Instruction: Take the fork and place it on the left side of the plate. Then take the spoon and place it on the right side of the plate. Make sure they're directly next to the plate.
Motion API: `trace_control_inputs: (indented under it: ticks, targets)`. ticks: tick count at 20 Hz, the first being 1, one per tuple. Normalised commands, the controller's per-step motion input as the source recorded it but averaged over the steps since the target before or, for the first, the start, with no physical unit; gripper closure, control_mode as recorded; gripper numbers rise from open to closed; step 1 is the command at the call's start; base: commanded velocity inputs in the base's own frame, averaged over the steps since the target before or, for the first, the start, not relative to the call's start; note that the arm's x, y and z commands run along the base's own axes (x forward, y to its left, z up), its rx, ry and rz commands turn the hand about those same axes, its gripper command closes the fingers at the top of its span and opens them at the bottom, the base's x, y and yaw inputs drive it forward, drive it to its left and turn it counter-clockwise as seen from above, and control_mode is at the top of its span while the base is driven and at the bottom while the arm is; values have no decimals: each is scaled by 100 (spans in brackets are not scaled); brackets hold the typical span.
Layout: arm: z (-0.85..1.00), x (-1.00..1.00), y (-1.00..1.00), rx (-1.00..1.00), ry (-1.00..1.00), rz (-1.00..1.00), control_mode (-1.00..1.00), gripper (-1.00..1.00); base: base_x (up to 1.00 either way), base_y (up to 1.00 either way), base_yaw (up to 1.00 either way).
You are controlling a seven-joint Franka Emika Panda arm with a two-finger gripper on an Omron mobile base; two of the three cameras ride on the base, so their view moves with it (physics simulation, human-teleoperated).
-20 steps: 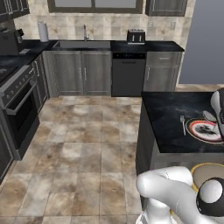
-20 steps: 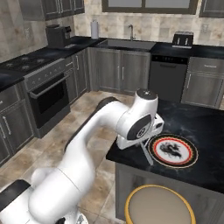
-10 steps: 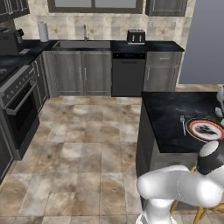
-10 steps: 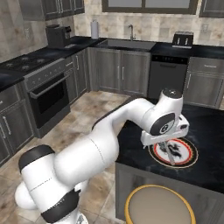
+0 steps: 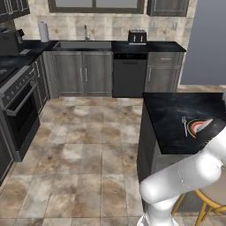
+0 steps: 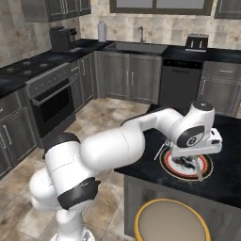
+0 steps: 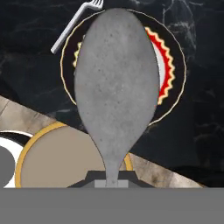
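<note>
My gripper (image 7: 112, 178) is shut on the thin handle of the spoon (image 7: 116, 83), whose oval bowl looms large in the hand view. Beneath it lies the plate (image 7: 171, 72) with its red-orange rim and dark centre, mostly covered by the spoon. The fork (image 7: 75, 25) rests on the black counter just outside the plate's edge, tines pointing away. In the right base view my gripper (image 6: 196, 159) hovers over the plate (image 6: 169, 163), the spoon (image 6: 199, 173) hanging below it, and the fork (image 6: 161, 149) lies along the plate's left side.
The plate sits near the front edge of a black marble island (image 6: 228, 141). A tan, yellow-rimmed round stool (image 6: 172, 221) stands below that edge, also the stool (image 7: 57, 159) in the hand view. Tiled floor lies to the left of the island.
The arm has swung right, from the plate's left side across to above the plate, carrying the spoon. The fork and plate have stayed where they were.
</note>
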Motion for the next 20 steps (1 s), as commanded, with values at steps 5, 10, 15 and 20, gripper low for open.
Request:
trace_control_inputs:
  ticks: [5,10,15,20]
  targets:
    - [-9,17,-53,0,0,-20,-100,100,0,0,0]
    - [-6,24,-48,1,0,-13,-100,100,0,0,0]
    - [-11,21,-30,2,0,-2,-100,100,0,0,0]
    - [-13,16,-22,2,0,0,-100,100,0,0,0]
